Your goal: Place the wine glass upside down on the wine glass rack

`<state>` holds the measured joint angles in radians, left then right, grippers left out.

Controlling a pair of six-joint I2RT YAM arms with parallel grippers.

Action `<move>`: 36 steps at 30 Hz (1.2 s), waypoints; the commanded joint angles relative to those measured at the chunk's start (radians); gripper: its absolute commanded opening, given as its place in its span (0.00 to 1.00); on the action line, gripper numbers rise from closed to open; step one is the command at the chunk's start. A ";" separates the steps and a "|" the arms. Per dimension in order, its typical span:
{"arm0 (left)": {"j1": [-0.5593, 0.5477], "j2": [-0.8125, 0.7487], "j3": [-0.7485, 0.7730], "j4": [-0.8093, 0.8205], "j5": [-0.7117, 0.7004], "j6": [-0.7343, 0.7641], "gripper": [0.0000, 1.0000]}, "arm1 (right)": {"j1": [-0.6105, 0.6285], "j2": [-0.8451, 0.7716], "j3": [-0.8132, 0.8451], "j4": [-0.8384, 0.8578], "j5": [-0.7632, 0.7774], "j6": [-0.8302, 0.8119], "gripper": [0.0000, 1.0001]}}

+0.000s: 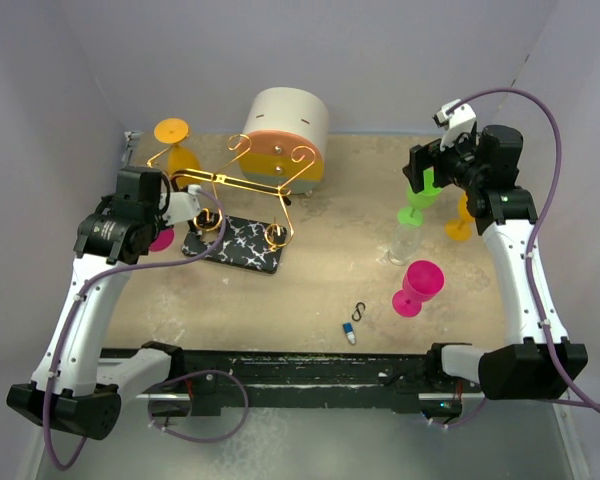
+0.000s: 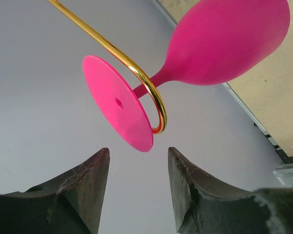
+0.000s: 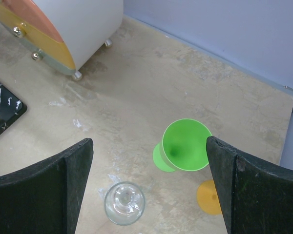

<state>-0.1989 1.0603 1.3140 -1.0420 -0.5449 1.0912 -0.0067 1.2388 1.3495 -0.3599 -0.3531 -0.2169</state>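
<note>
Pink wine glass (image 2: 224, 44) is seen at the left end of the wine glass rack (image 2: 136, 73), stem caught inside a curled hook. Left end effector (image 2: 137, 151) is held wide, just short of the foot, not touching. Well right of the rack, right end effector (image 3: 149, 141) is held wide above a green glass (image 3: 185, 145).

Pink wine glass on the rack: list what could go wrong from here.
1. The pink wine glass hangs by its stem in the rack's curled gold arm; a nudge might slide it out.
2. The open left gripper sits close to the foot; a careless retreat could clip it.
</note>
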 commanded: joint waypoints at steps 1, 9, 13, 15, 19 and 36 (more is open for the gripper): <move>0.009 -0.019 -0.003 -0.020 -0.014 -0.022 0.56 | -0.004 0.001 0.000 0.036 0.009 -0.012 1.00; 0.010 -0.015 0.082 -0.114 0.054 -0.066 0.64 | -0.004 0.010 0.002 0.037 0.028 -0.026 1.00; 0.006 -0.009 0.180 -0.193 0.142 -0.104 0.68 | -0.004 0.025 0.001 0.036 0.037 -0.028 1.00; 0.004 -0.011 0.240 -0.236 0.235 -0.118 0.71 | -0.004 0.032 0.001 0.040 0.046 -0.027 1.00; 0.004 -0.010 0.380 -0.325 0.450 -0.143 0.79 | -0.004 0.041 -0.001 0.052 0.079 -0.029 1.00; 0.028 -0.043 0.457 -0.159 0.981 -0.420 0.91 | -0.062 0.144 -0.059 0.191 0.371 0.088 0.87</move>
<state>-0.1875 1.0149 1.7966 -1.2858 0.3420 0.7425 -0.0433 1.3754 1.2938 -0.2451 -0.0418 -0.1627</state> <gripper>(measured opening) 0.903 0.896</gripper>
